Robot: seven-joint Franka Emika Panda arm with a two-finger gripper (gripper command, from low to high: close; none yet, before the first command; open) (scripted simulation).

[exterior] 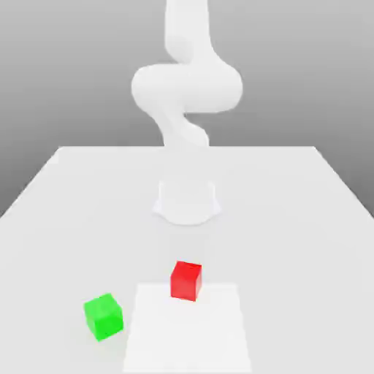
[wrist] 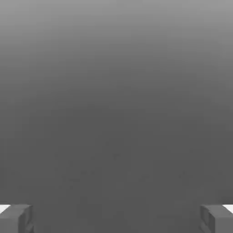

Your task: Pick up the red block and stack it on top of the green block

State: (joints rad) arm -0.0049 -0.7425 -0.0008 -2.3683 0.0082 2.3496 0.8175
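On the white table [exterior: 307, 212] I see, from the exterior view, the red block [exterior: 186, 280] ahead of the arm's base [exterior: 187, 201], with the green block [exterior: 103, 316] apart at its eight o'clock. My hand view gives the pincer [wrist: 116, 218]: fingertips [wrist: 16, 217] spread wide, released, grasping nothing, cut off at the frame edge.

White table [exterior: 292, 219] bears red block [exterior: 186, 280], green block [exterior: 103, 316]

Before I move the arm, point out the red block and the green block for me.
red block [exterior: 186, 281], exterior view, middle of its front face.
green block [exterior: 104, 317], exterior view, middle of its visible faces.
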